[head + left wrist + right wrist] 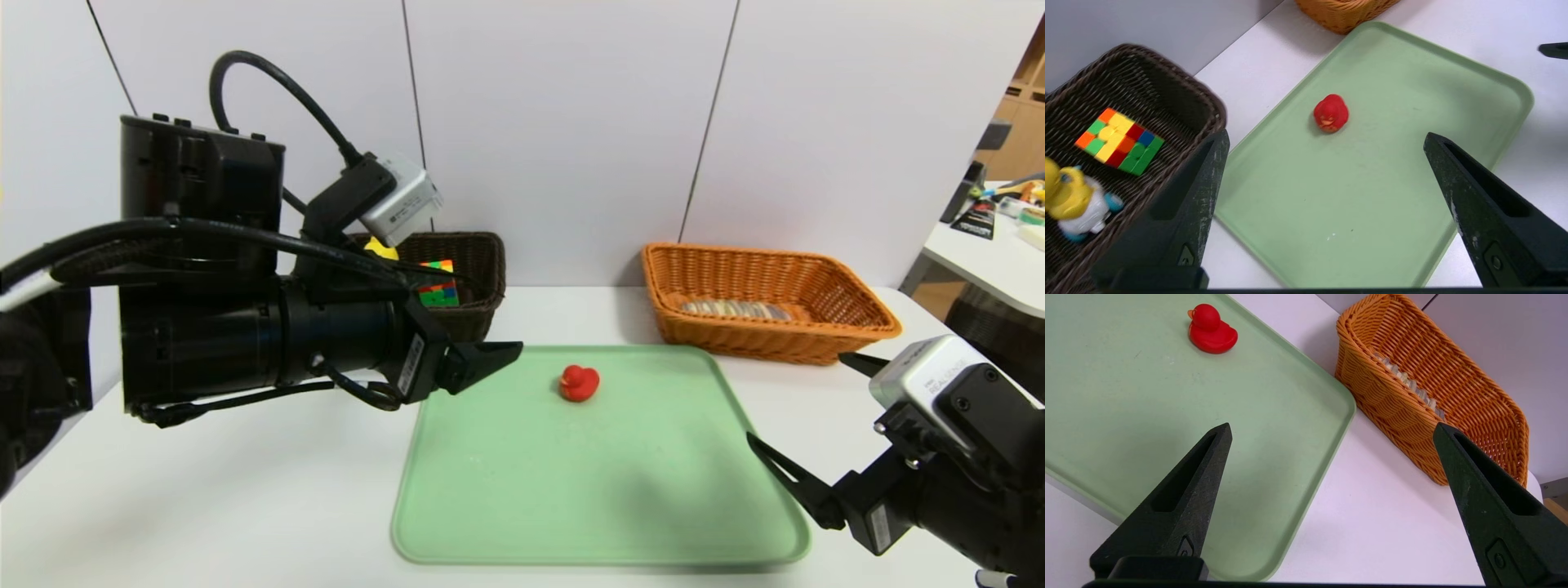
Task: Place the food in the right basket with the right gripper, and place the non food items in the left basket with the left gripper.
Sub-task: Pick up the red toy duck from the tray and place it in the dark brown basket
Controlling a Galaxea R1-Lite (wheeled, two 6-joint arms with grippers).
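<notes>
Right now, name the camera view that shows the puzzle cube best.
Left wrist view: the puzzle cube lies in full sight on the floor of the dark basket. In the head view the left arm hides a little of it. The right wrist view misses it.

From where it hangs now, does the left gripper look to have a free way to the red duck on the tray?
Probably yes. The left gripper hangs open over the green tray's left edge, and the red duck stands alone on bare tray with nothing between them. The right gripper waits off the opposite edge.
</notes>
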